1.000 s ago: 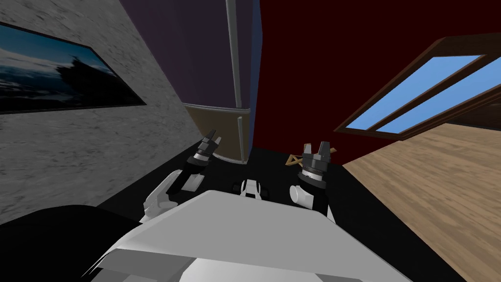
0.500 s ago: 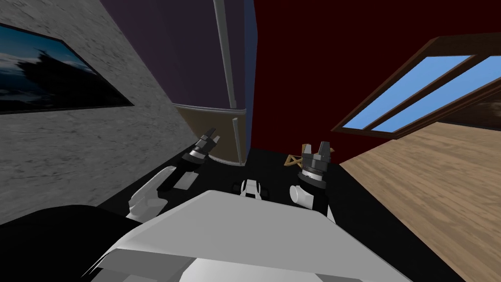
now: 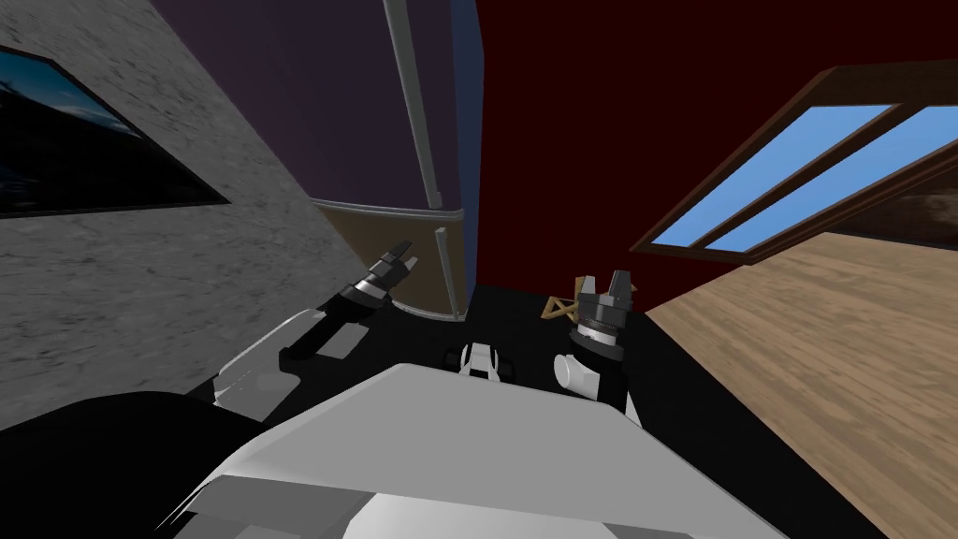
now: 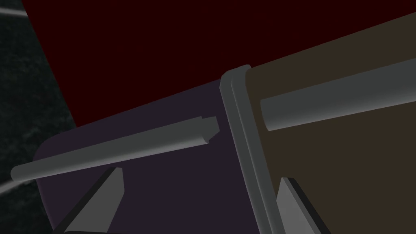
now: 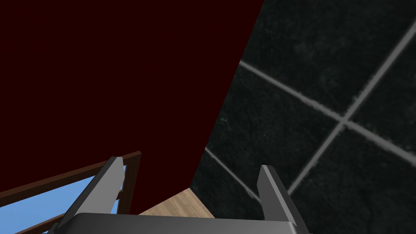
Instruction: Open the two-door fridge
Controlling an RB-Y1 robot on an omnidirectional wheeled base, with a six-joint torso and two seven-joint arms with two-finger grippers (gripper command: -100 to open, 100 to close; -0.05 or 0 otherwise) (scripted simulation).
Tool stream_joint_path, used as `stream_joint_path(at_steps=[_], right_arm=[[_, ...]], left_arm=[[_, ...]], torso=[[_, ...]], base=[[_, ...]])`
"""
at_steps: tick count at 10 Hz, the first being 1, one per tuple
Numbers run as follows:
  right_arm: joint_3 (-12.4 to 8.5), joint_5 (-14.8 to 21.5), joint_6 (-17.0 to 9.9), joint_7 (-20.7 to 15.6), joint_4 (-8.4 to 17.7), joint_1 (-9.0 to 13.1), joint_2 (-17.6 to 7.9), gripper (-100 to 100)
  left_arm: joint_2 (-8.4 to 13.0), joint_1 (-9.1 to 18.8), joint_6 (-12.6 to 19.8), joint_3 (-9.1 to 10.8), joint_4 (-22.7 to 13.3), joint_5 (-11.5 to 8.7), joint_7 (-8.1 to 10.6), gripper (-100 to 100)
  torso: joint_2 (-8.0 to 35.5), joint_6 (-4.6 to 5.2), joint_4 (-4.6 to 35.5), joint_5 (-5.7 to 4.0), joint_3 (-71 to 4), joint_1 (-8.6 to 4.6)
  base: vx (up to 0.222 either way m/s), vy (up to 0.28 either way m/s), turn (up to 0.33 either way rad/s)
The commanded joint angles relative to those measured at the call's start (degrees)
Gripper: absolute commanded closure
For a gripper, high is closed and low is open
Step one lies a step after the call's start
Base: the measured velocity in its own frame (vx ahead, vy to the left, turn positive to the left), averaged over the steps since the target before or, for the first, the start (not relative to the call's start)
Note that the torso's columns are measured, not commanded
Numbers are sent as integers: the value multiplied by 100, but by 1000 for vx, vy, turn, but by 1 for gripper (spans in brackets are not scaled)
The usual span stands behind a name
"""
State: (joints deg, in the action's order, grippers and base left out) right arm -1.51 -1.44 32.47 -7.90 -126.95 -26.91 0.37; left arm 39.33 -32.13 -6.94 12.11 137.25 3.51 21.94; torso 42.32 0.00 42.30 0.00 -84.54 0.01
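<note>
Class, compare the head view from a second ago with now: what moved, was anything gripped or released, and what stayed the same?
The left gripper reached further out toward the fridge, up to the seam between the purple upper door and the brown lower door. It is open and holds nothing. The head camera swung a little too. The right gripper stayed put, open, and the doors stayed shut.

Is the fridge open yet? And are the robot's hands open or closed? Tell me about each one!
upper fridge door, shut.
lower fridge door, shut.
left gripper, open, empty, pointed at the seam between both doors, touching nothing.
right gripper, open, empty.
</note>
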Motion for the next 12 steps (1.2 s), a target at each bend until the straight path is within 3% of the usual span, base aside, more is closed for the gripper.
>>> stream_joint_path(at_steps=[1, 2, 3, 5, 6, 8, 9, 12], right_arm=[[0, 0, 0, 0, 0, 0, 0, 0], [0, 0, 0, 0, 0, 0, 0, 0], [0, 0, 0, 0, 0, 0, 0, 0], [0, 0, 0, 0, 0, 0, 0, 0], [0, 0, 0, 0, 0, 0, 0, 0], [0, 0, 0, 0, 0, 0, 0, 0], [0, 0, 0, 0, 0, 0, 0, 0], [0, 0, 0, 0, 0, 0, 0, 0]], left_arm=[[394, -6, 258, 207, 42, -40, 173, -100], [566, -24, 425, 339, 76, -59, 267, -100], [668, -24, 425, 339, 76, -59, 267, -100], [1054, -67, 766, 606, 126, -93, 434, -100], [1145, -67, 766, 606, 126, -93, 434, -100], [1536, -117, 1113, 875, 161, -122, 571, -100], [1589, -117, 1113, 875, 161, -122, 571, -100], [2137, -200, 1629, 1269, 199, -158, 725, -100]], torso=[[2, -1, 0, 0, 1, 1], [-3, 0, -1, 0, -2, 2], [-15, 0, -4, -2, -9, -7], [-5, 0, -2, 0, -3, -1], [-5, 0, -2, -1, -4, -3], [4, -1, 1, 1, 2, 4], [-6, 0, -2, 0, -4, 0], [-4, -1, -1, -1, -3, -2]], base=[[73, -8, -39], [110, -31, -57], [91, -26, -19], [97, -26, -33], [69, -20, -10], [81, -13, -11], [68, -8, -4], [69, -9, 7]])
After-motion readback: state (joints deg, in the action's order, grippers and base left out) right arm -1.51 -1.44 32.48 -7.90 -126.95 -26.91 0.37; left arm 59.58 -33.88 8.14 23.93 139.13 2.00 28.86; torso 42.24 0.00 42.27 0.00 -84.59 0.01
